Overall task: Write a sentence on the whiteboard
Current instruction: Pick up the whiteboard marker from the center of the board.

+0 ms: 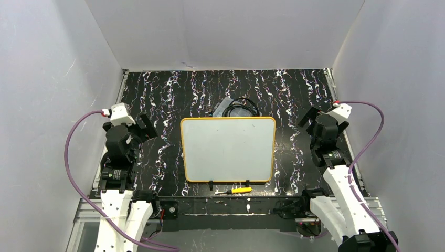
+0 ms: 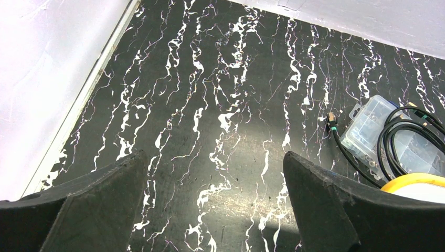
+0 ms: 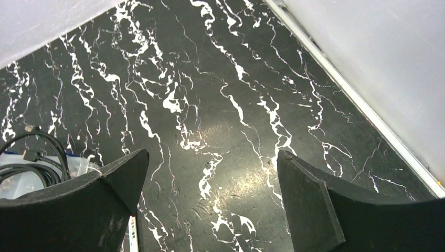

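Right gripper (image 3: 211, 156) splayed wide above black, white-veined tabletop (image 3: 199, 63), gripping nothing. Coiled black cable (image 3: 48, 144) on clear plastic box (image 3: 13, 184) at far left. White wall (image 3: 378, 63) along right.

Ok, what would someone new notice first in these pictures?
The white, yellow-rimmed whiteboard stands out, blank, in the middle of the black, white-veined table. A yellow-handled tool lies just off its near edge, and a clear box with black cable sits beyond its far edge.

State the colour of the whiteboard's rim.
Yellow-orange, around the whiteboard; clearest in the top external view.
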Available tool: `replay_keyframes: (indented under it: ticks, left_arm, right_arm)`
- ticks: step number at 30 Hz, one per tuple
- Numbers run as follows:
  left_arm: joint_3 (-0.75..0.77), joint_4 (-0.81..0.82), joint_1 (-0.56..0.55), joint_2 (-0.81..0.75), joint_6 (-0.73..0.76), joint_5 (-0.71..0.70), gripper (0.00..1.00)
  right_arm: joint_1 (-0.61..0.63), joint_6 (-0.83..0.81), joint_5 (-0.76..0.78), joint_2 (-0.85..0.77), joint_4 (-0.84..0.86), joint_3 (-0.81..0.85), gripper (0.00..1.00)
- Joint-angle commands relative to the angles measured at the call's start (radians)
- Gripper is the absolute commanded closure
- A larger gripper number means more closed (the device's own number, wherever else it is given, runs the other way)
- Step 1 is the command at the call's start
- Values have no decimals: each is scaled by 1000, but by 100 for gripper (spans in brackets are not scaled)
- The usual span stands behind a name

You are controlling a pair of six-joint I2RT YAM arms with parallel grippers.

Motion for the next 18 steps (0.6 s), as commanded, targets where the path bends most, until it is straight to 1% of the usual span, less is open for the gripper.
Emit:
replay_keyframes:
  ticks: [1,4,7,9,12,15,18]
  left_arm:
    - [23,-7,5,14,-19,-38,1]
    - [30,-13,5,29,-25,-44,1]
    - [34,-14,6,31,-27,-36,1]
    - [27,-12,5,25,-26,-48,1]
    - [21,-24,5,19,-29,-86,1]
    - [20,-28,5,10,-22,-74,1]
    - [-7,3,6,-23,-13,-30,1]
  right_arm:
    - [-3,-8,-44,24,-6,45,0]
    - [-3,-20,-102,62,-19,57,0]
    - [-3,-34,-193,119,-8,63,0]
    - [-4,-1,-212,163,-24,70,0]
    - [-11,6,-289,223,40,44,0]
    - [-39,-16,-385,332,59,74,0]
    - [-61,-55,-469,455,49,130,6]
